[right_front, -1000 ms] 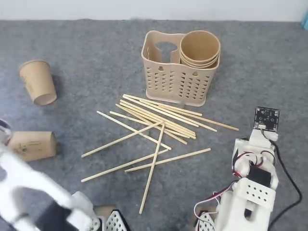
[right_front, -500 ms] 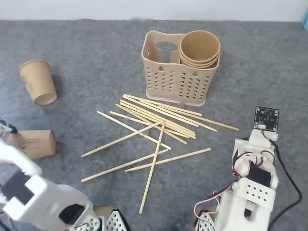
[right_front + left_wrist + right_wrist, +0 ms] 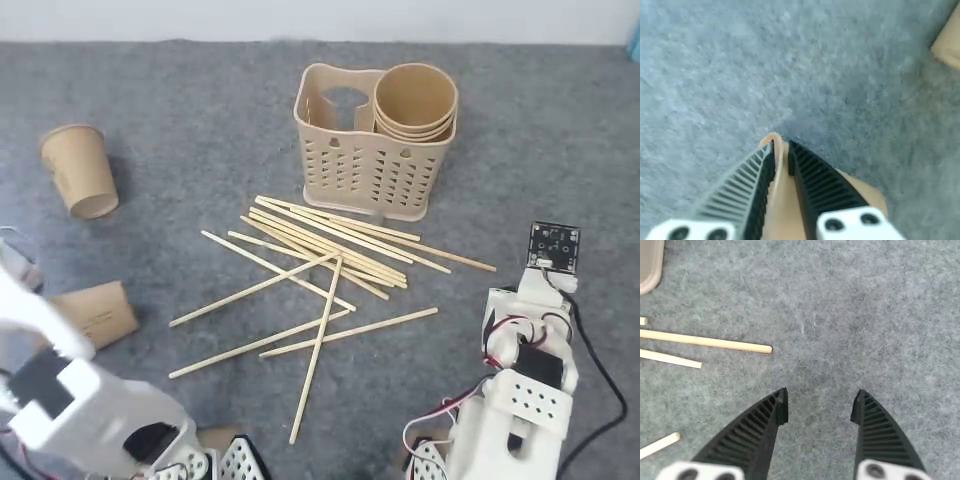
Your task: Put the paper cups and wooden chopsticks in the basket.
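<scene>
A beige slotted basket (image 3: 350,165) stands at the back with stacked paper cups (image 3: 415,100) in its right compartment. Several wooden chopsticks (image 3: 320,258) lie scattered in front of it. One paper cup (image 3: 80,172) lies on its side at the far left. Another paper cup (image 3: 98,312) lies at the front left. My left gripper (image 3: 781,145) is shut on the rim of this cup (image 3: 860,192). At the front right, my right gripper (image 3: 820,400) stands open over bare carpet, close to the chopstick ends (image 3: 705,341).
Grey carpet covers the whole table. The left arm (image 3: 45,350) crosses the front left corner, and the right arm (image 3: 530,350) rises at the front right. A basket corner (image 3: 650,265) shows in the right wrist view. The other cup's edge (image 3: 947,40) shows in the left wrist view.
The left arm has swung in over the lying cup and closed on it. The cup has shifted a little right and turned. The right arm has kept still.
</scene>
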